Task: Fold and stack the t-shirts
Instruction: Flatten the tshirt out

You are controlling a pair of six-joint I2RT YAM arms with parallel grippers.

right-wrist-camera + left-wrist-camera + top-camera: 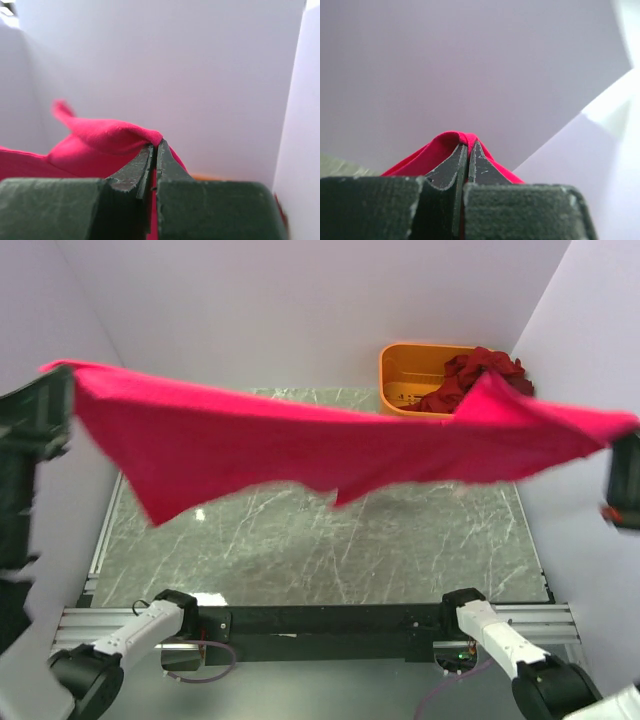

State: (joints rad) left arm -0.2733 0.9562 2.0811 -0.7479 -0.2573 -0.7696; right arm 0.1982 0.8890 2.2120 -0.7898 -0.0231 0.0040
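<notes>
**Grey-green marbled counter, bright pinkish-red cloth t-shirt aloft**

Between pale lilac walls we hold the t-shirt stretched wide in the air, clear of the counter, its lower edge sagging. Our left jaws are pressed together on one end of the cloth, our right jaws on the opposite end. At the far right corner, dark maroon cloth shirts lie heaped in an orange plastic bin.

One red shirt, one orange bin, one maroon heap of uncountable shirts, two arms: left arm, right arm.
</notes>
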